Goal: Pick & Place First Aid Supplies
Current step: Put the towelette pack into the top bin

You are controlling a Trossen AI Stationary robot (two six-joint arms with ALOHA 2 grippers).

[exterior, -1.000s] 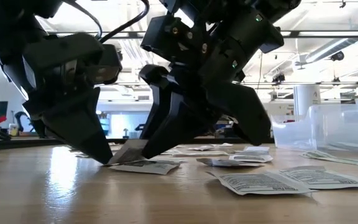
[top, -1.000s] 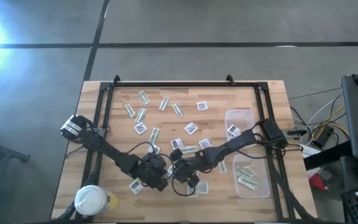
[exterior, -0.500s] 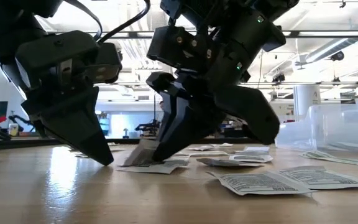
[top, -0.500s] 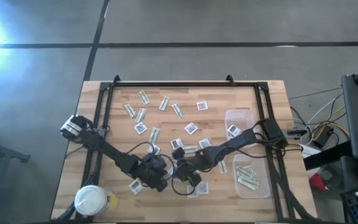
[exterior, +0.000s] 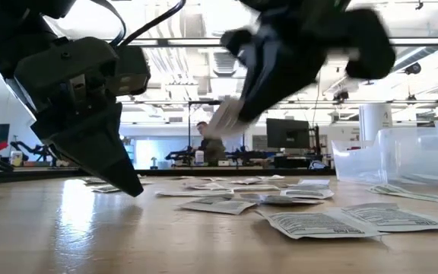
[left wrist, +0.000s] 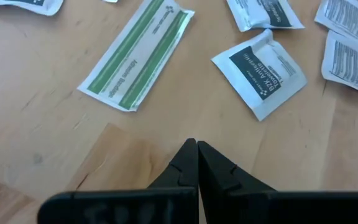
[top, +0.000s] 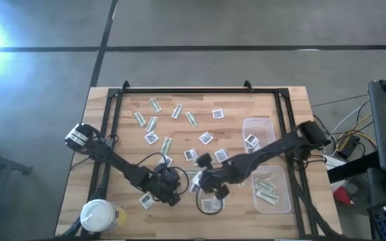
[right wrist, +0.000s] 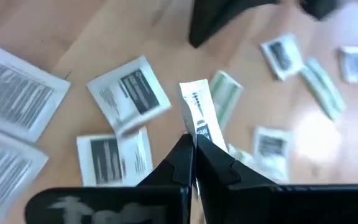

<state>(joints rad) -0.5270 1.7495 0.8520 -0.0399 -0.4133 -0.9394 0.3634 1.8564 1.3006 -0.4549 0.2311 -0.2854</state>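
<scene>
Small square white packets with dark print and narrow green-and-white strips [top: 152,124] lie flat all over the wooden table. My right gripper [top: 203,182] is up in the air near the table's middle, shut on one white packet [right wrist: 197,112], which the low view shows as a pale packet [exterior: 223,118] well above the table. My left gripper [left wrist: 196,146] [top: 173,194] is shut with its tips down at the bare wood [exterior: 131,190], just left of the right gripper. A strip [left wrist: 138,53] and a square packet [left wrist: 263,71] lie ahead of it, untouched. My right gripper pinches the white packet between its two fingers by one narrow end [right wrist: 194,134]. The rest of the packet sticks out past the fingertips. The fingers slant down toward the table's left. The packet is lifted clear of the table and tilted.
Two clear plastic tubs stand at the table's right side: one [top: 256,128] holds a white packet, the nearer one [top: 272,191] holds strips. A round jar with a white lid [top: 99,215] sits at the near left corner. A black frame [top: 193,90] rims the table.
My right gripper has risen from the table, where it stood close to the left gripper, and swung up and toward the table's right. It has carried one white packet with it, which has been lifted clear. A packet that lay flat under its fingertips has shifted to the right on the table; the other packets stayed put.
</scene>
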